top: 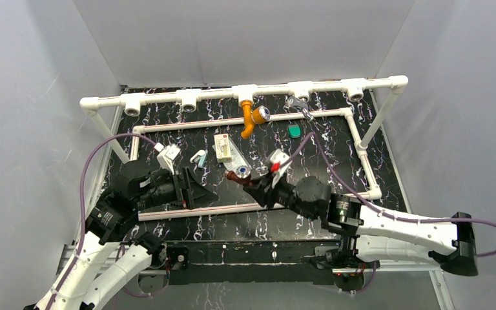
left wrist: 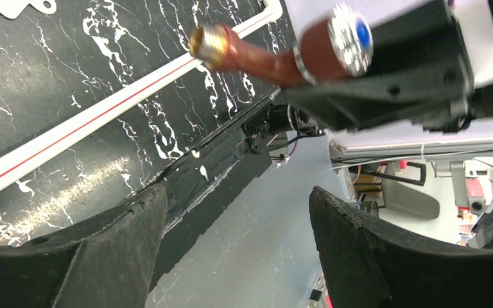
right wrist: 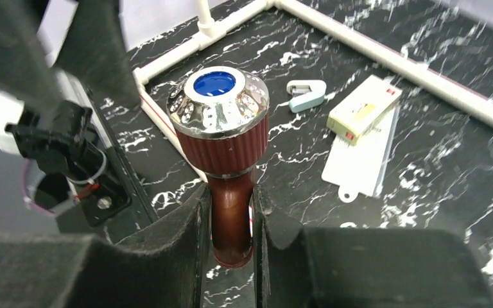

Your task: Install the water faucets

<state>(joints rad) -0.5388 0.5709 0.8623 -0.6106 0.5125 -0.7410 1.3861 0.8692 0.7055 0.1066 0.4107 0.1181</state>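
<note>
Reddish-brown, the faucet (right wrist: 221,151) sat clamped between the padded fingers (right wrist: 186,224) of the right gripper (right wrist: 230,212). The grip was on the neck just under the blue-capped silver knob (right wrist: 218,96), which faced up toward the wrist camera. It was held off the black marbled table (top: 168,139), roughly mid-table, with its brass-coloured end (left wrist: 207,43) pointing toward the left arm. The left gripper (left wrist: 234,199) hovered close beside it, jaws wide apart with nothing between them.

Farther back, the orange faucet (top: 252,118) hung from the middle tee (top: 245,92) of the white pipe frame (top: 374,82). That tap looked done, and the step in hand seemed to be bringing the second tap to the frame.

The next move might have been taking the brass-coloured end to an empty tee socket, lining it up squarely with the opening, and pressing or twisting it home, or a handover to the left arm might have been meant; I could not tell which.
</note>
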